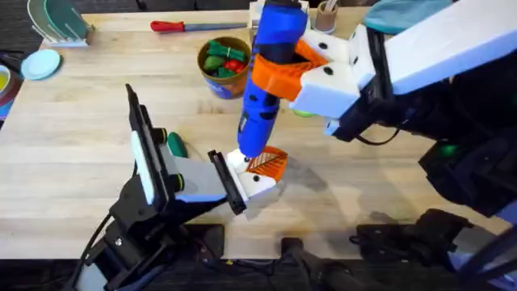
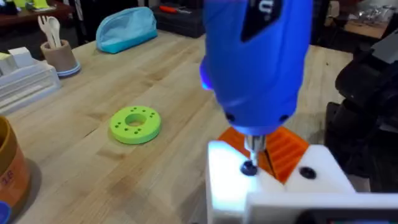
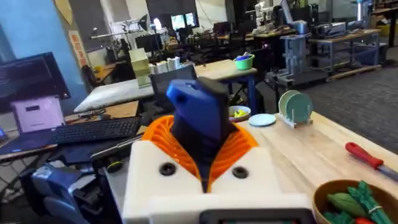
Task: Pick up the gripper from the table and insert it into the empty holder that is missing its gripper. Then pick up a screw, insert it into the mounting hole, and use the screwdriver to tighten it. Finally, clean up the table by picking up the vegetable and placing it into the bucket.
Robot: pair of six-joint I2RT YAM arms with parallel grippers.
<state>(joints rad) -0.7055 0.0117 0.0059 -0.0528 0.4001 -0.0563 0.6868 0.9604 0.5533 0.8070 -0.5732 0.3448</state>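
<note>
The right gripper (image 1: 283, 69) is clamped around the screwdriver (image 1: 265, 77), its orange ribbed pads (image 3: 245, 142) pressed on either side of the chunky blue barrel. The tool stands nearly upright, and in the left wrist view its thin metal bit (image 2: 254, 149) meets a dark screw (image 2: 249, 168) seated in the holder (image 2: 273, 186), a plain white plastic mount. The gripper (image 1: 268, 164), a bright orange ribbed wedge, sits in that holder just beside the bit.

The left gripper (image 1: 202, 182) lies low over the table (image 1: 81, 129), near the middle of its front edge, jaws wide open, the white holder part of its right jaw.

A dark green vegetable (image 1: 175, 145) lies on the wood just behind the left arm. The bucket (image 1: 224, 66), tan-orange with toy produce inside, stands toward the back edge, near the screwdriver's upper end. A green disc (image 2: 135, 123) lies flat, apart from the holder. Bare planks stretch to the left edge and along the right front.
</note>
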